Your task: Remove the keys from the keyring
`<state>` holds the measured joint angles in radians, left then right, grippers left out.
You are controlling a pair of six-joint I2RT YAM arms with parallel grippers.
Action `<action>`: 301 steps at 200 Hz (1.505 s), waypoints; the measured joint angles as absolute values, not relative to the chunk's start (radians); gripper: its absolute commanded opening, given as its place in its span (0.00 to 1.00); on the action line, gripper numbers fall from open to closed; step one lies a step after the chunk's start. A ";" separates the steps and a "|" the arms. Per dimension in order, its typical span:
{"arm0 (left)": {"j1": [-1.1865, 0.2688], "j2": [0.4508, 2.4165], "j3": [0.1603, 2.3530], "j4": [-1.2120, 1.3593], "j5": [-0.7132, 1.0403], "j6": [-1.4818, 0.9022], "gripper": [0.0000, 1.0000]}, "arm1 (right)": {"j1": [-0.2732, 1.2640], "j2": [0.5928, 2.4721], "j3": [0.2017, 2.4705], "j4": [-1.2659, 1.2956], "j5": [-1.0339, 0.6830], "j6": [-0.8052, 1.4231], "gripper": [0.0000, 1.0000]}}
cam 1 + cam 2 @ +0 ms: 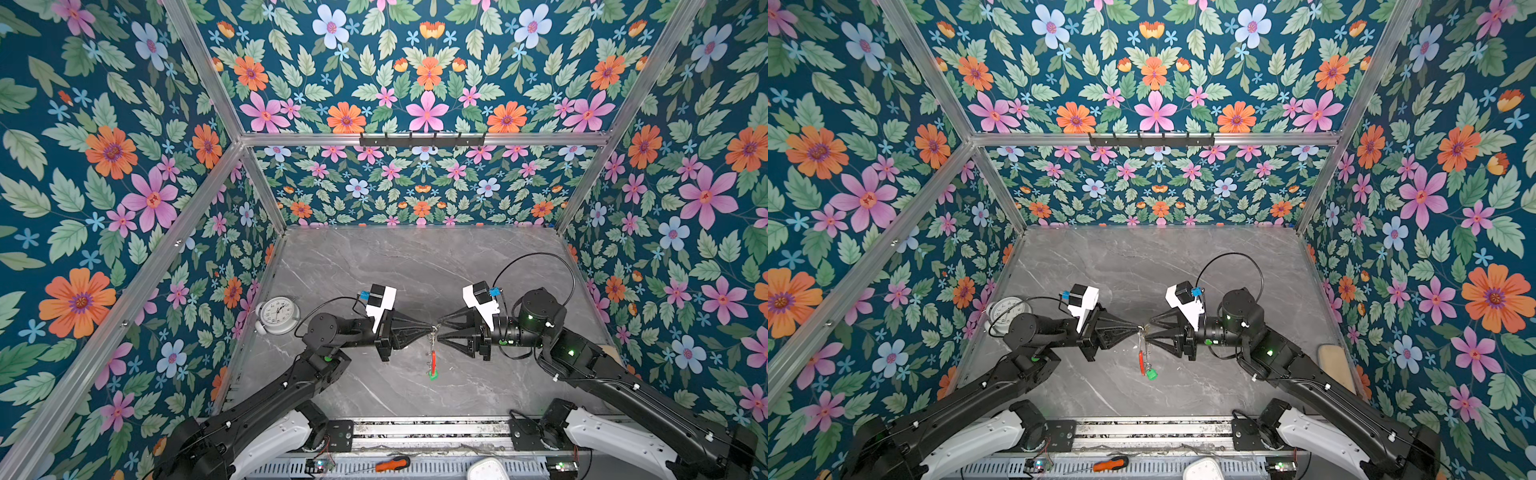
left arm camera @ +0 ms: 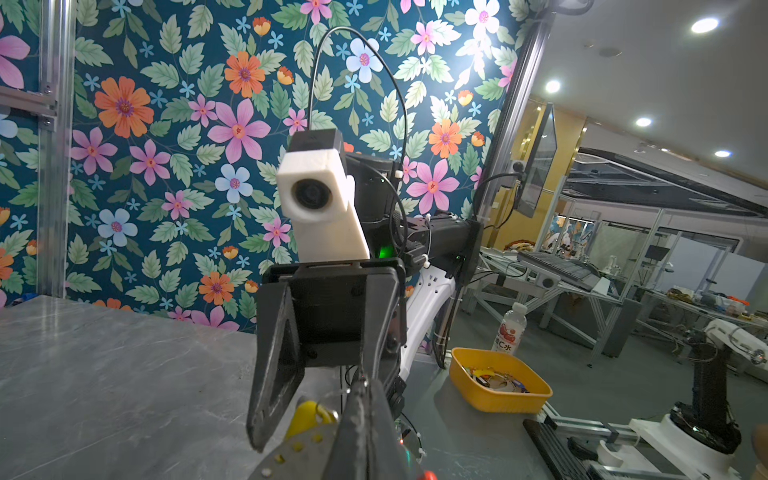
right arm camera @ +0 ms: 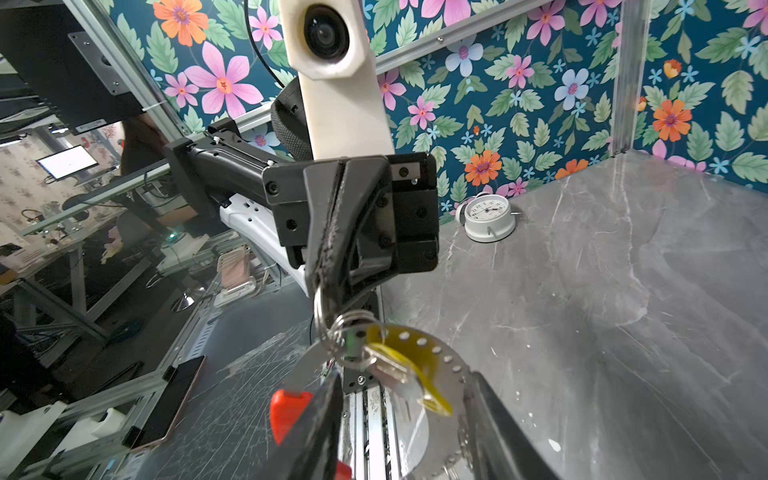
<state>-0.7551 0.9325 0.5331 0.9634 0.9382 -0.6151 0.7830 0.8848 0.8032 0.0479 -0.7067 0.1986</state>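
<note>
Firmly closed at the left pincer [image 3: 322, 278], pinching a small wire ring [image 3: 319, 309], with the hoop raised over the tabletop [image 1: 374, 266]. Tip to tip with it, the right pincer [image 1: 439, 331]: jaws apart, flanking the keyring [image 3: 440, 353]; cannot tell whether pressing on it or merely alongside. Hanging below the ring, that flat holed hoop with its red section [image 3: 286, 407], plus the keys [image 3: 388, 368] bunched against it (yellow tag [image 3: 424, 382] in front, green tag [image 1: 433, 376] lowest). Likely light, stiff and slick, free to swing from the one pinched ring; best taken across the flat of the hoop near the rings, then each key by its head. Edge-on in both top views, so barely a line there. Lower rim cut off in the right wrist view; no dark-headed key made out; any gap in the hoop not seen.
</note>
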 measured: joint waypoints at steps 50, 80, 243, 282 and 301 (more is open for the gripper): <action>-0.755 0.943 0.531 0.994 0.936 -0.626 0.00 | 0.785 0.882 0.799 0.067 -0.750 0.201 0.24; -0.756 0.945 0.529 0.999 0.933 -0.630 0.00 | 0.785 0.871 0.796 0.073 -0.752 0.206 0.43; -0.755 0.977 0.510 1.111 0.930 -0.703 0.00 | 0.792 0.894 0.808 0.075 -0.748 0.206 0.14; -0.755 0.956 0.509 1.084 0.902 -0.685 0.00 | 0.793 0.892 0.801 0.073 -0.748 0.206 0.00; -0.755 0.952 0.506 1.076 0.888 -0.679 0.00 | 0.793 0.895 0.801 0.071 -0.748 0.205 0.00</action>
<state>-0.7547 0.9524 0.5056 1.0756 0.8879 -0.6792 0.7925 0.8948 0.8005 0.0711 -0.7479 0.2054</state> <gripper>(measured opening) 0.050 0.070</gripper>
